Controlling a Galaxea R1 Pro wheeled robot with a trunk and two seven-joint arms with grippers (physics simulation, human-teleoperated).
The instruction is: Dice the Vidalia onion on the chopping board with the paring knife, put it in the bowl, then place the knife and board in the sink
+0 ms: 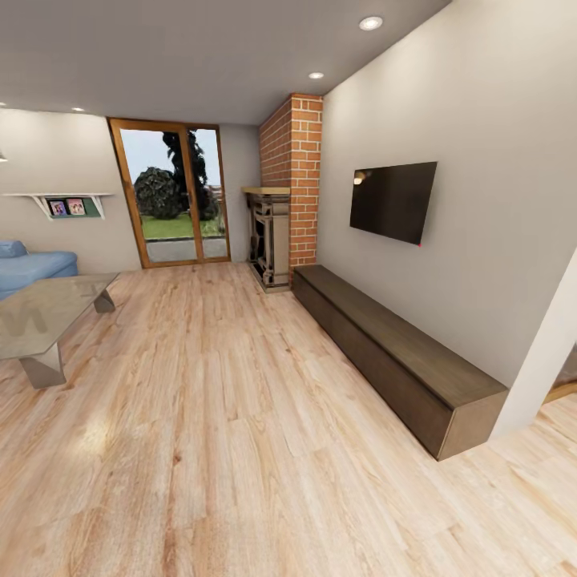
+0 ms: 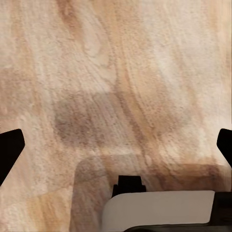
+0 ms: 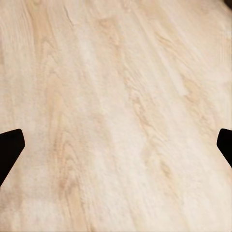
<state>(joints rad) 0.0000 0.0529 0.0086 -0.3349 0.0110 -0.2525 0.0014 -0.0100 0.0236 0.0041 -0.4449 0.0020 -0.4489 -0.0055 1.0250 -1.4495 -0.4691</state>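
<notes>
So the head camera is looking into a living room, not the kitchen. A light wood floor [image 1: 224,417] is running across the whole room, a long dark low cabinet [image 1: 393,353] is sitting along the right wall under a black TV [image 1: 393,200], and a brick chimney [image 1: 292,176] is standing over a fireplace [image 1: 270,236] in the corner. A glass door [image 1: 172,192] is showing greenery outside, with a wall shelf [image 1: 68,204] to its left, and a blue sofa [image 1: 28,264] and a glass coffee table [image 1: 44,316] are sitting at the left.

The wrist cameras are giving something the head camera isn't: both are pointing down at the floorboards. The left end effector [image 2: 116,145] is spread wide, its dark fingertips [image 2: 9,147] sitting at opposite picture edges, holding nothing, with a white part of the robot [image 2: 159,210] and soft shadows below it. The right end effector [image 3: 116,147] is spread just as wide over bare planks, also holding nothing.
</notes>
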